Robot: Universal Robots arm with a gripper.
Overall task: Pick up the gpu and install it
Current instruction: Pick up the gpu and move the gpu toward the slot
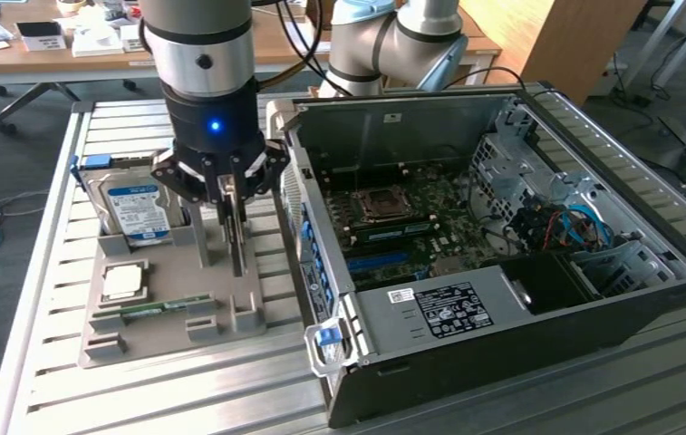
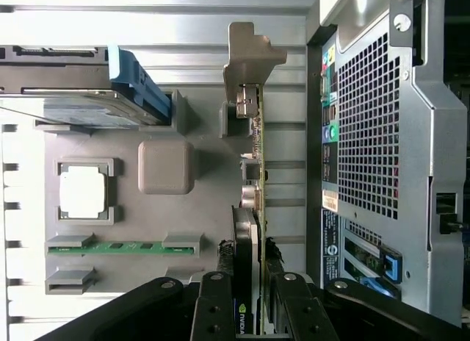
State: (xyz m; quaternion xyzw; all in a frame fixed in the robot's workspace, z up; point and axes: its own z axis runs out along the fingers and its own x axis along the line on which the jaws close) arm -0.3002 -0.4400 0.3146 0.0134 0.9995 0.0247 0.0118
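Observation:
The gpu [image 1: 236,234] is a thin card standing on edge over the grey holder tray [image 1: 168,337], between the hard drive and the computer case. My gripper [image 1: 231,186] comes down on its upper edge from above. In the wrist view the gpu [image 2: 255,135] runs away from me with its metal bracket at the far end. My gripper [image 2: 253,266] has one black finger pressed against each face of the card, shut on it. Whether the card's lower edge still rests in the tray slot I cannot tell.
The open computer case [image 1: 632,299] lies to the exterior view's right, motherboard [image 1: 439,231] exposed; its perforated rear panel [image 2: 374,135] is close beside the card. On the tray are a blue-labelled hard drive [image 1: 137,210], a CPU [image 1: 122,281] and a green RAM stick [image 1: 155,308].

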